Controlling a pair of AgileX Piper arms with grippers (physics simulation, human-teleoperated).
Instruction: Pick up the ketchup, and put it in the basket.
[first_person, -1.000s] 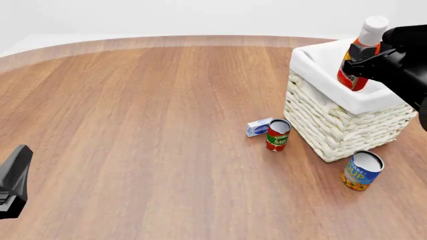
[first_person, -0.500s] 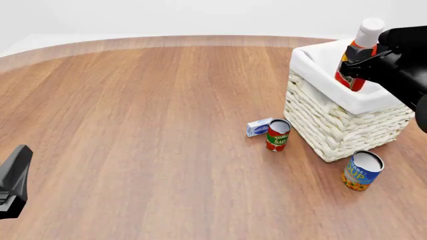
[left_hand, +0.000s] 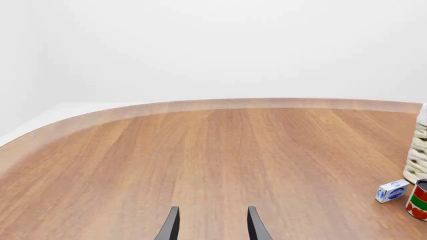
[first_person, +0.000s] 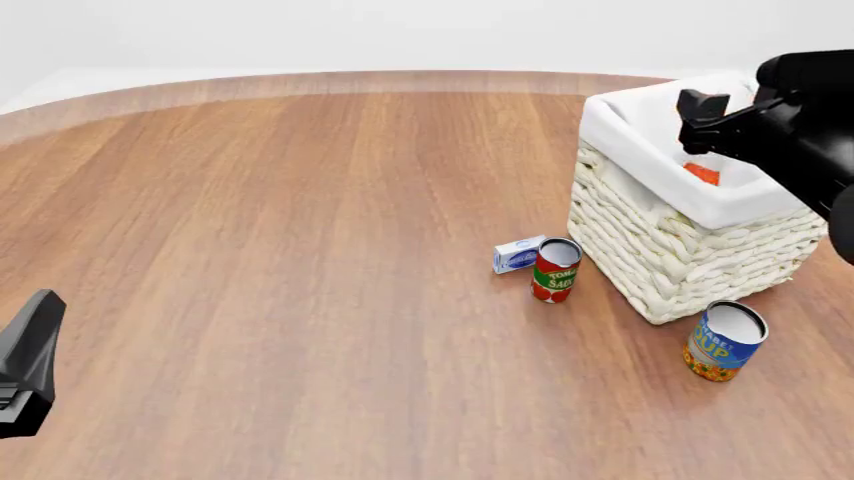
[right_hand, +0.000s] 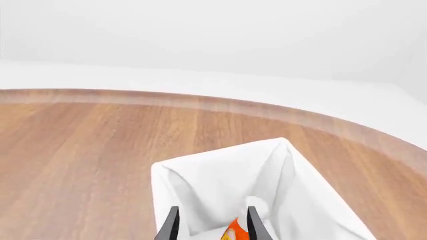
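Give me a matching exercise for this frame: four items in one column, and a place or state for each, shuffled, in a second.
Items:
1. ketchup
2. tomato sauce can
3. blue-and-orange can
4. left gripper

Places or states:
A. near the basket's near corner, standing apart
B. open, holding nothing
C. down inside the basket, only an orange-red bit showing
D. upright beside a small blue-and-white box

Pairs: 1-C, 2-D, 3-A, 4-B
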